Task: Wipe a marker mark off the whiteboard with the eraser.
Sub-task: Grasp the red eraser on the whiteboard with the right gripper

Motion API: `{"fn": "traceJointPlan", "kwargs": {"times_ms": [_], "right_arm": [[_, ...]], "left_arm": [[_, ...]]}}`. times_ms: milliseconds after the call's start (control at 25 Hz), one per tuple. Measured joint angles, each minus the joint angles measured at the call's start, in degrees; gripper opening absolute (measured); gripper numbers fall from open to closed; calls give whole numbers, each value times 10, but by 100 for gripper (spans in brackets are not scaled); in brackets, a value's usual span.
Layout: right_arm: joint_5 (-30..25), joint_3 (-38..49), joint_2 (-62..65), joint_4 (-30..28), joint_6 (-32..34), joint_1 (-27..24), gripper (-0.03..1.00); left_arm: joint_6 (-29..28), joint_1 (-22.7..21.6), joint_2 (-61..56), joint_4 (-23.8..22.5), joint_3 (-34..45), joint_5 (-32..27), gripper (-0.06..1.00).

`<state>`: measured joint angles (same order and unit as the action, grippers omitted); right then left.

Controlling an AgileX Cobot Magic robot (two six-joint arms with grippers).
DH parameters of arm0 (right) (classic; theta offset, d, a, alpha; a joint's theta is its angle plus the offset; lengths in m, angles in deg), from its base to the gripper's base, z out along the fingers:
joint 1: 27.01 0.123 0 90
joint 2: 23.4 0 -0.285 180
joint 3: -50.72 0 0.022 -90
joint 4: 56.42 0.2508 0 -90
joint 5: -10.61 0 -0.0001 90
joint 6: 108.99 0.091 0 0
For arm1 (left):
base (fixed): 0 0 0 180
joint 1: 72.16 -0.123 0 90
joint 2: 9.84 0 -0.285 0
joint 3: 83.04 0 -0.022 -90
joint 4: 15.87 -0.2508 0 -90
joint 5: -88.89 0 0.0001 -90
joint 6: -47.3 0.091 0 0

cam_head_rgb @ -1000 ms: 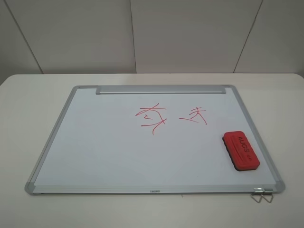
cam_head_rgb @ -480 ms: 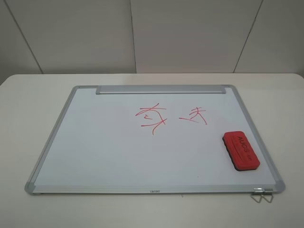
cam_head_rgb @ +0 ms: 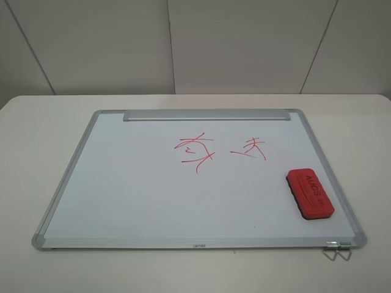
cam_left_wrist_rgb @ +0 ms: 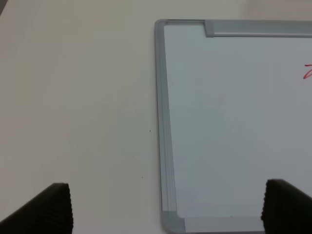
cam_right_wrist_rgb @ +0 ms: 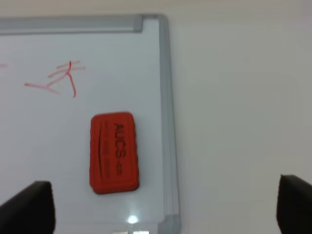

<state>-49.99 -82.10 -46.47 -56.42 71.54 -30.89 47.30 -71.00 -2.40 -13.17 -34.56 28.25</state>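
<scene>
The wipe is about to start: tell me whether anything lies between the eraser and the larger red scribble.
Nothing visible does. The eraser lies on the whiteboard near its right edge, and only bare board separates it from the marker mark. The smaller scribble sits just beside that line.

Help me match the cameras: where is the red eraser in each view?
Exterior high: eraser lies on the whiteboard, by its right frame.
Left wrist: not in it.
Right wrist: eraser beside the board's frame, near a corner.
Shared landmark: the silver tray strip, seen in all three.
</scene>
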Motion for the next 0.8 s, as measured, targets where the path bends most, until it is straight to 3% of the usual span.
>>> {"fn": "traceJointPlan", "kwargs": {"times_ms": [200, 320, 520, 800], "right_arm": [[52, -57, -209, 39, 0, 2, 83], [50, -102, -337, 58, 0, 35, 83], [50, -170, -527, 51, 13, 99, 83], [82, -226, -722, 32, 6, 110, 83]], "left_arm": [[0, 0, 0, 0, 0, 0, 77], [0, 0, 0, 0, 0, 0, 77], [0, 0, 0, 0, 0, 0, 77], [0, 0, 0, 0, 0, 0, 77]]}}
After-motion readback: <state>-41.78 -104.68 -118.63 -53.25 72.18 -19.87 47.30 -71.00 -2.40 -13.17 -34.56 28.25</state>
